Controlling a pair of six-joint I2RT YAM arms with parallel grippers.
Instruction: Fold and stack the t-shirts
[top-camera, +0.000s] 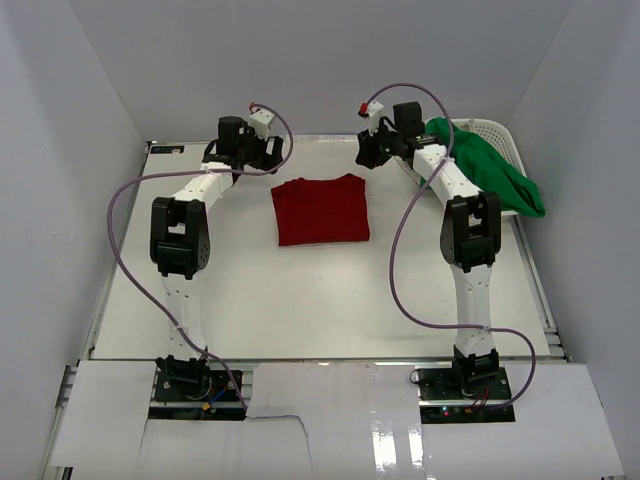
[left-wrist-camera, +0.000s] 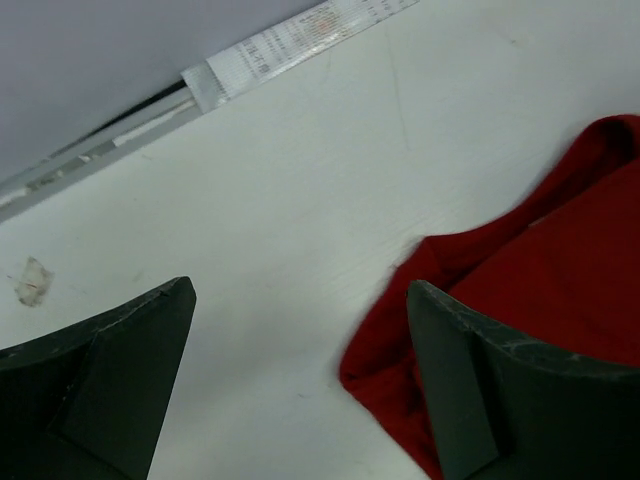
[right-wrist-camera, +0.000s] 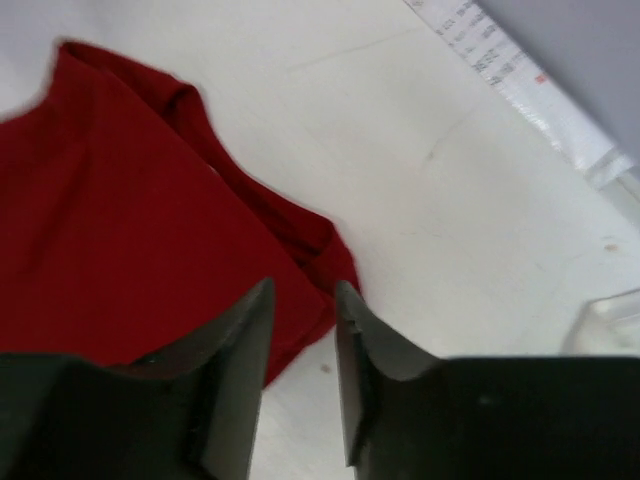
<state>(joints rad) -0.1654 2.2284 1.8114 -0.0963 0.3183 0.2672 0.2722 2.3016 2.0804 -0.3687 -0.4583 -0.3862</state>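
The deep red t-shirt (top-camera: 321, 210) lies folded into a flat rectangle at the back middle of the table. The bright green t-shirt (top-camera: 490, 170) is bunched over the white basket at the back right. My left gripper (top-camera: 272, 158) hovers just off the red shirt's far left corner. In the left wrist view its jaws (left-wrist-camera: 300, 288) stand wide open and empty, with the red shirt (left-wrist-camera: 560, 270) beside the right finger. My right gripper (top-camera: 366, 155) hangs over the far right corner. Its fingers (right-wrist-camera: 302, 290) stand a narrow gap apart above the red cloth (right-wrist-camera: 120, 220), with nothing between them.
The white slotted basket (top-camera: 497, 128) stands at the back right corner, partly under the right arm. A pale labelled strip (left-wrist-camera: 290, 45) runs along the table's back edge below the white wall. Purple cables loop out from both arms over the table.
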